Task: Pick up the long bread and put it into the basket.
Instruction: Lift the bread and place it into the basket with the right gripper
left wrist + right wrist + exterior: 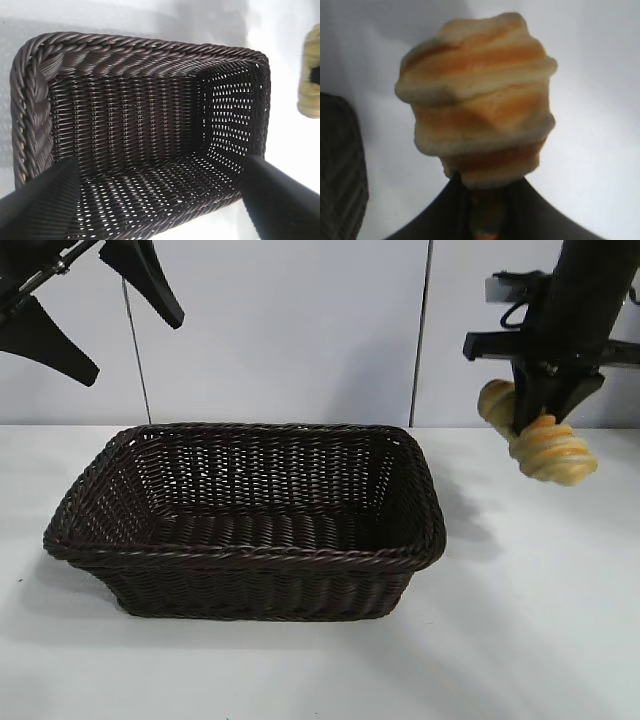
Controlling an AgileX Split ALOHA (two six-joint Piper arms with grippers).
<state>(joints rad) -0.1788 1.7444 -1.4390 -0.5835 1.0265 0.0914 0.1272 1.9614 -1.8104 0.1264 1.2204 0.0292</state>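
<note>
Basket [250, 560] sits below left hand [95, 315], spread wide; right hand [535, 425], pointing down, grips long bread [550, 448]

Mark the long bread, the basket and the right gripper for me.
long bread [552, 448]: exterior view, on its striped lower end, clear of the table.
basket [250, 557]: exterior view, on the braided near rim.
right gripper [541, 411]: exterior view, between the fingertips clamped on the loaf's middle.

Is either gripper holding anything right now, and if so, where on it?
The right gripper holds the long bread, its fingers clamped about mid-length, off the table, right of the basket. The left gripper is open and empty.
</note>
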